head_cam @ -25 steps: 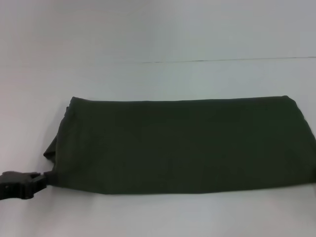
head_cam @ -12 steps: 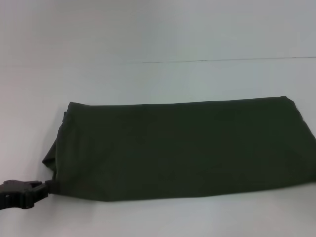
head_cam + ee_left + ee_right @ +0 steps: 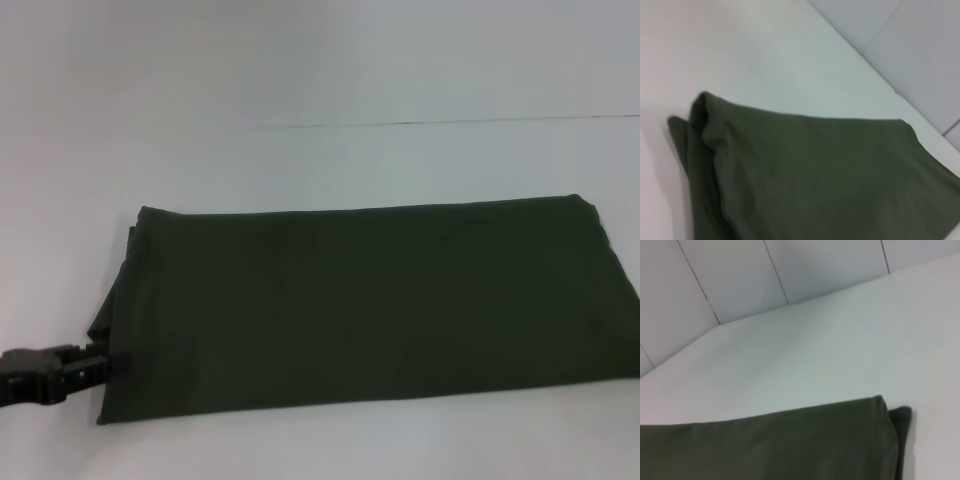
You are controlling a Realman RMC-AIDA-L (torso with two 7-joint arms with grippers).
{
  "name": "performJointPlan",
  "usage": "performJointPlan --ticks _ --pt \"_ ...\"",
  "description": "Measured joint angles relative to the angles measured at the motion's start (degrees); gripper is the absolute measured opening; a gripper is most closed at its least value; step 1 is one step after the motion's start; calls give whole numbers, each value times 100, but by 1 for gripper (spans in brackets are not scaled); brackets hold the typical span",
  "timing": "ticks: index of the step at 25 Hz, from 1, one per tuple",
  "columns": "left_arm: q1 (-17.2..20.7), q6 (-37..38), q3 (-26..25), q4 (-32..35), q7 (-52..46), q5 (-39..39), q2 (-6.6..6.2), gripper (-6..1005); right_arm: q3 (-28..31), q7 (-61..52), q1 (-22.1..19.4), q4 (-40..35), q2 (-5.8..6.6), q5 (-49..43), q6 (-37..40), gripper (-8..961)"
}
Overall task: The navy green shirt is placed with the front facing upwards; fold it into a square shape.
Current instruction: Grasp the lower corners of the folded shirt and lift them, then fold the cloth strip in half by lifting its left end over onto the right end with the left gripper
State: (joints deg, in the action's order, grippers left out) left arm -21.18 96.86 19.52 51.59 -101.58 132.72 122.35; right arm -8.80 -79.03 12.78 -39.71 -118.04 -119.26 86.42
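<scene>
Item: navy green shirt (image 3: 370, 305) — folded to a long band, plain side up, lying across the middle of the white table (image 3: 320, 80) from left to right edge of view.

Left gripper (image 3: 100, 366) — at the shirt's near-left corner, fingers touching the hem; whether they pinch cloth cannot be told.

Right gripper — not in view.

Risks, judged: a shallow grip may slip; layers loose at the left end may splay, skewing the next fold.
</scene>
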Motion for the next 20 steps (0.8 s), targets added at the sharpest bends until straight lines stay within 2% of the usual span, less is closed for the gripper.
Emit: performJointPlan --ticks 6,12,16,20 --pt "-126 -203 -121 -1 24 -258 -32 501 136 300 158 -33 -61 54 170 640" --pt "-432 -871 -21 -56 -806 -271 -112 681 48 613 462 51 -143 75 356 922" --pt "-571 -1131 235 -121 -1260 -216 -186 757 -280 753 640 135 -129 29 550 931" --pt "-660 -1122 328 -92 -1580 -198 -253 789 -961 759 750 93 -93 26 749 940"
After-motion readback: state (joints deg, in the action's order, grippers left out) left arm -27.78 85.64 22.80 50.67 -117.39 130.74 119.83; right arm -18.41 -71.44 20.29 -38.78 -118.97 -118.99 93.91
